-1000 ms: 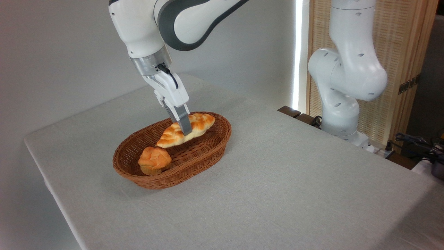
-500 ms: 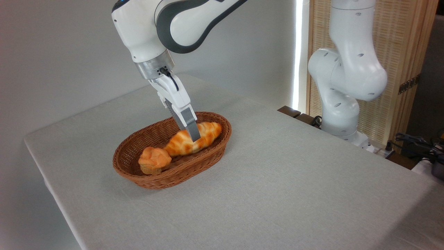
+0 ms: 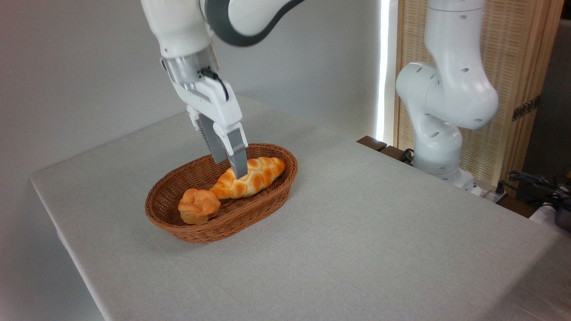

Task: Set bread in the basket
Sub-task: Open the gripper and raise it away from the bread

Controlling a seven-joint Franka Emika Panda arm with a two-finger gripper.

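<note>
Bread (image 3: 250, 177) is lying in the basket (image 3: 196, 232) beside the bun (image 3: 198, 205). Gripper (image 3: 229, 167) jaws look apart, probably clear of it. Lift straight up so nothing snags.

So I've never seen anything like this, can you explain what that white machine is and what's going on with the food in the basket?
It's a robot arm bolted beside a table, filmed by one fixed camera looking down from the front. Its tip carries a two-finger tool for gripping. On the table sits a wicker basket holding a long braided bread and a small round bun. The tool's fingers are spread just above the bread, so nothing is held: the bread lies in the basket.
</note>
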